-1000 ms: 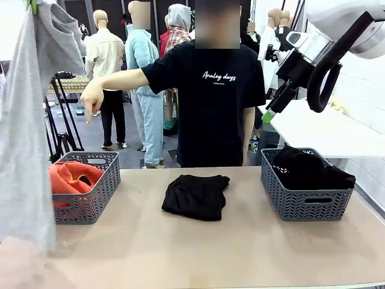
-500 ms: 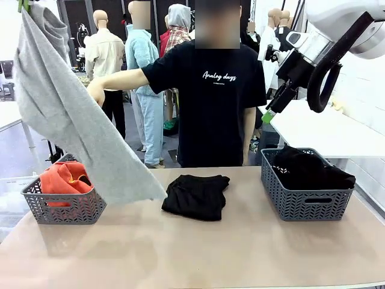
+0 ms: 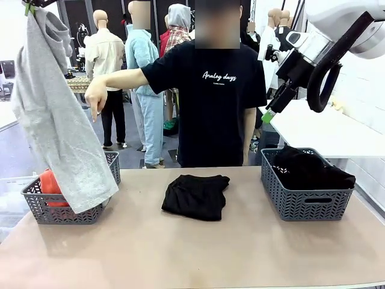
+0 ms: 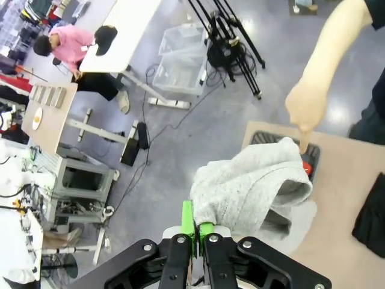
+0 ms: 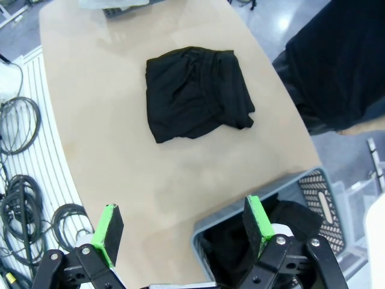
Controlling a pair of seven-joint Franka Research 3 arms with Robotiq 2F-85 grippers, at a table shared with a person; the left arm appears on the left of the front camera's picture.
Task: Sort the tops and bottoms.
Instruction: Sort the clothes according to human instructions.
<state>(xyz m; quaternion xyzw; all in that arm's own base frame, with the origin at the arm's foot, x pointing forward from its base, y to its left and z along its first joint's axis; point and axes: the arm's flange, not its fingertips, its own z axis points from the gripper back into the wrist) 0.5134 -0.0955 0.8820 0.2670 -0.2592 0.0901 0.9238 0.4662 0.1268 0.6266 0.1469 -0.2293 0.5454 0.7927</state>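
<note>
My left gripper [image 3: 27,7] is high at the top left, shut on a light grey top [image 3: 57,132] that hangs down over the left basket [image 3: 42,208]. The left wrist view shows the jaws [image 4: 195,227] pinching the bunched grey fabric [image 4: 252,186]. An orange top [image 3: 48,182] lies in that basket. Black folded bottoms [image 3: 195,195] rest mid-table, to the left of my right gripper [image 5: 182,223], which is open and empty, raised above the right basket [image 3: 307,205]. That basket holds black bottoms [image 3: 310,168].
Across the table stands a person whose hand [image 3: 94,99] points a finger down over the left basket; the same hand [image 4: 305,108] appears in the left wrist view. The table's [image 3: 192,253] front half is bare. Beyond the table's left edge are tripods and floor.
The hanging grey top swung right toward the table's middle and has come back to hang over the left basket. The person's pointing hand bobbed slightly. My right arm has not moved.
</note>
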